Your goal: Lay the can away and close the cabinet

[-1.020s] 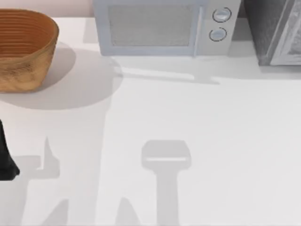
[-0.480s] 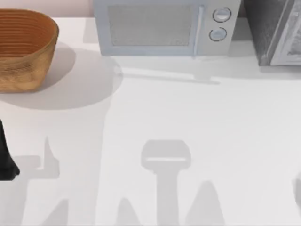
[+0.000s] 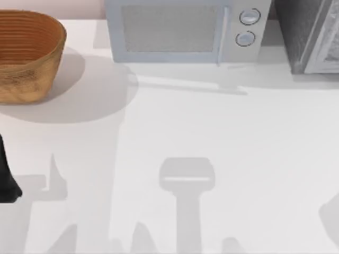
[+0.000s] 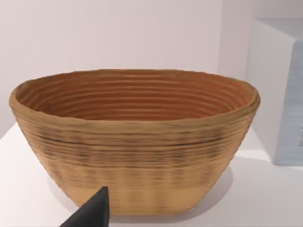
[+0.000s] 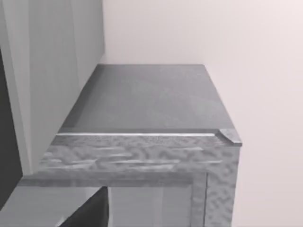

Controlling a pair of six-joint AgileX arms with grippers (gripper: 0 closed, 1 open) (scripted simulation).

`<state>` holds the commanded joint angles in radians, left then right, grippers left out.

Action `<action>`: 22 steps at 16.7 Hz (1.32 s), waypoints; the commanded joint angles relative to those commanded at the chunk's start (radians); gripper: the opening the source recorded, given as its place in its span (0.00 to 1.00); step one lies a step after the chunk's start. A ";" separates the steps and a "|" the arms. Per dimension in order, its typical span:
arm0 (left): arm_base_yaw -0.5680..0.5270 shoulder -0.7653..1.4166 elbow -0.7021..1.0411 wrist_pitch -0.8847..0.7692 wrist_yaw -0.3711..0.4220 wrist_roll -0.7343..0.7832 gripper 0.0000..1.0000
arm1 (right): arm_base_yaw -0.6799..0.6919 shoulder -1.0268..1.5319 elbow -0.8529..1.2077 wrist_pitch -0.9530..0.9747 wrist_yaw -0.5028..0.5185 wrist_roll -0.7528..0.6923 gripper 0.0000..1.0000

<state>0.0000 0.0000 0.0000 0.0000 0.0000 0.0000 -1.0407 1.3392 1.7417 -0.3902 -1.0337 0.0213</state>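
Left claw (image 3: 6, 177) is a black shape at the left edge of the top view, a little below the middle, low over the white table (image 3: 222, 132). In the left wrist view one dark tip of this claw (image 4: 92, 213) is seen against the basket. Whether it is wide or narrow I cannot tell, and I see nothing held in it.

Near it, in the upper left corner of the top view, stands the woven basket (image 3: 26, 53), brown, oval and ribbed inside. The left wrist view faces the basket (image 4: 135, 142) from the side, and its hollow has nothing in it.

To the right of the basket, at the upper middle of the top view, stands the microwave (image 3: 180, 32), pale grey, door shut, with two round knobs on its right part.

In the upper right corner of the top view stands the cabinet (image 3: 299, 32), grey and mottled, cut by the frame edge.

The right wrist view looks at the flat grey top of the cabinet (image 5: 147, 99), with a pale wall behind. A dark wedge of the right claw (image 5: 87, 213) shows there; its state I cannot tell.
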 joint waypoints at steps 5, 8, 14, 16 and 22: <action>0.000 0.000 0.000 0.000 0.000 0.000 1.00 | 0.027 0.000 0.001 0.002 0.027 0.002 1.00; 0.000 0.000 0.000 0.000 0.000 0.000 1.00 | 0.142 -0.006 0.000 0.000 0.136 0.004 1.00; 0.000 0.000 0.000 0.000 0.000 0.000 1.00 | 0.538 -0.025 0.000 -0.008 0.528 -0.001 1.00; 0.000 0.000 0.000 0.000 0.000 0.000 1.00 | 0.693 -0.031 -0.002 -0.013 0.685 -0.002 1.00; 0.000 0.000 0.000 0.000 0.000 0.000 1.00 | 1.144 -0.044 -0.011 -0.033 1.145 -0.002 1.00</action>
<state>0.0000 0.0000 0.0000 0.0000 0.0000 0.0000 0.1037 1.2948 1.7305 -0.4230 0.1114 0.0188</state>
